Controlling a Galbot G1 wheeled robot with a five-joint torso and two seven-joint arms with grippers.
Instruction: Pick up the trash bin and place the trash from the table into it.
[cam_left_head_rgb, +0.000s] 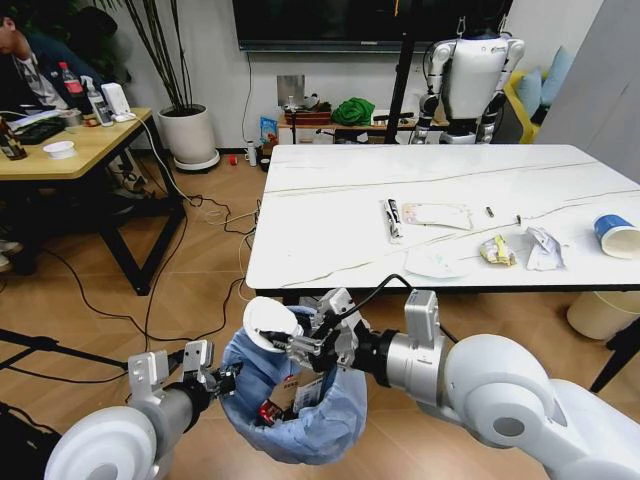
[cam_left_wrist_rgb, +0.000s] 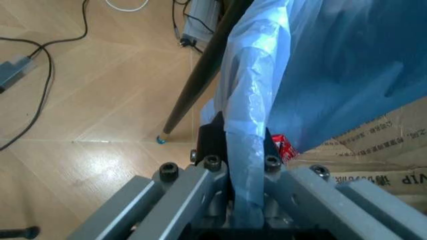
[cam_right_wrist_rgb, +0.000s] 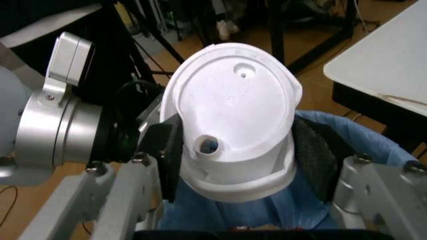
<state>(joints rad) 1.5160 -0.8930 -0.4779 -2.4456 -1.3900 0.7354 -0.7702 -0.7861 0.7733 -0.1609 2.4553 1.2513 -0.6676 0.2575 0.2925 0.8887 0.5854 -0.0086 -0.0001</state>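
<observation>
1. Left gripper: low at the left, clamped on the left rim of the trash bin; the left wrist view shows its fingers pinching a fold of the light-blue bag liner. Risk: the hold appears to be largely on the film (rim underneath not clearly visible), so the liner could slip or tear and the bin sag or tip.

2. Trash bin: off the table's near edge, between the two arms, already holding cardboard and a red wrapper.

3. Right gripper: above the bin's rim, opening to release a white cup lid (seen face-on in the right wrist view). Risk: the lid sits toward the left side of the opening, so it could catch the rim on release and fall to the floor.

4. Table: trash remaining includes a striped wrapper, a flat clear packet, a yellowish wrapper, crumpled white paper and a blue-and-white paper cup. Risk: the far-right items lie well apart from the bin, calling for long reaches.
</observation>
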